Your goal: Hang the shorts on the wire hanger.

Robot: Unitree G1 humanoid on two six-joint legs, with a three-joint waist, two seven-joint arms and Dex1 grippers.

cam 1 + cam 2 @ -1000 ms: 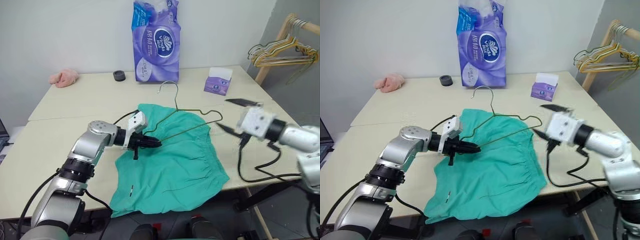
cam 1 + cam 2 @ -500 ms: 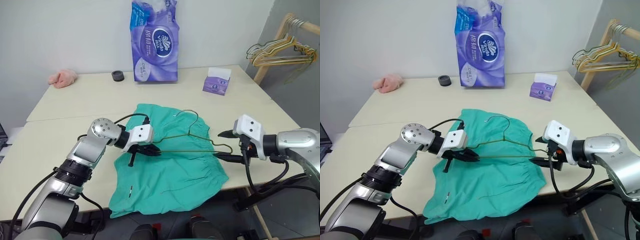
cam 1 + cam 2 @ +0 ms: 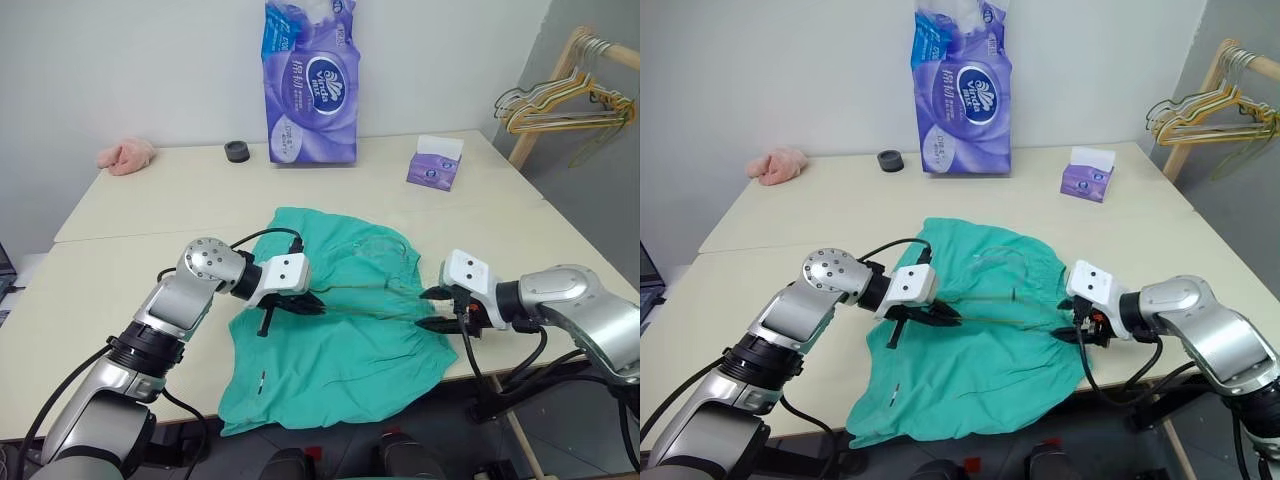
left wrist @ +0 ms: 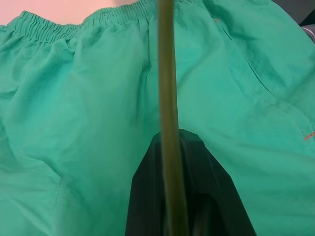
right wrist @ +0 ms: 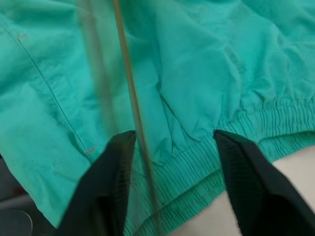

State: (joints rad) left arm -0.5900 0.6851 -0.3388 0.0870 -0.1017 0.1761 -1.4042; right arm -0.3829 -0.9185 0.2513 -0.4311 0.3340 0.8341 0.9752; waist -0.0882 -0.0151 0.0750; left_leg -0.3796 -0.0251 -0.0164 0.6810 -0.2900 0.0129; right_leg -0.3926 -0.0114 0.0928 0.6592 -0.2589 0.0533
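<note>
shorts: the teal-green shorts (image 3: 340,320) are spread flat on the pale table (image 3: 150,210), near its front edge, with the lower hem hanging a bit over that edge. The gathered waistband is on the side by the right arm, and there's a small white mark (image 3: 262,380) near the front hem.

wire hanger: the thin wire hanger (image 3: 375,290) lies low across the middle of the shorts, running between the 2 grippers. Its hook curls up toward the far side of the fabric. It looks blurred, so I can't tell if it's touching the cloth.

left gripper: the left gripper (image 3: 312,303) is over the left part of the shorts, black fingers squeezed together on the wire. In the left wrist view the wire (image 4: 167,123) runs straight out from between them.

right gripper: the right gripper (image 3: 436,310) sits at the waistband edge, its 2 fingers clearly apart. In the right wrist view the wire (image 5: 130,98) passes just inside one finger (image 5: 106,182), and the waistband (image 5: 236,128) lies between the fingers. No grip on anything that I can see.

background stuff: a purple tissue-roll pack (image 3: 310,80) stands at the back by the wall, with a small dark round thing (image 3: 238,151) beside it. There's also a small purple tissue box (image 3: 435,162), a pink cloth (image 3: 127,155) at the far left corner, and a wooden rack with more hangers (image 3: 560,100) off the table's right.
</note>
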